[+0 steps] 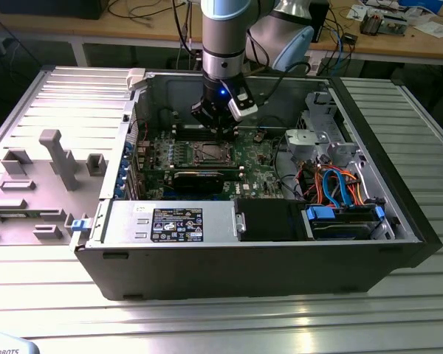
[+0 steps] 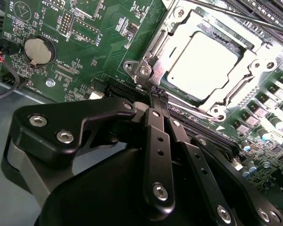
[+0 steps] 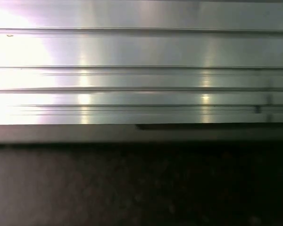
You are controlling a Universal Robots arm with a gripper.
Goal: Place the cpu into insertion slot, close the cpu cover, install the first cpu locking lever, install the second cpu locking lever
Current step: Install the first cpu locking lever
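Observation:
In the second wrist view the cpu (image 2: 203, 66) lies flat in the insertion slot (image 2: 216, 112), its pale metallic face showing through the window of the cpu cover (image 2: 238, 89), which is folded down over it. A thin metal lever (image 2: 236, 16) runs along one side of the socket. My gripper (image 2: 159, 96) is shut, its two black fingers pressed together with the tips right at the socket's corner bracket (image 2: 144, 69). In the exterior view the gripper (image 1: 223, 133) hangs just behind the insertion slot (image 1: 209, 153) on the green motherboard (image 1: 262, 166).
The open computer case (image 1: 384, 243) encloses the board, with a black card (image 1: 198, 179) in front of the socket, a power supply (image 1: 170, 221) along the case's near side and cabled drive bays (image 1: 340, 199) on the exterior view's right. A coin battery (image 2: 37, 50) sits on the board. Ribbed metal (image 3: 141, 80) appears in the first wrist view.

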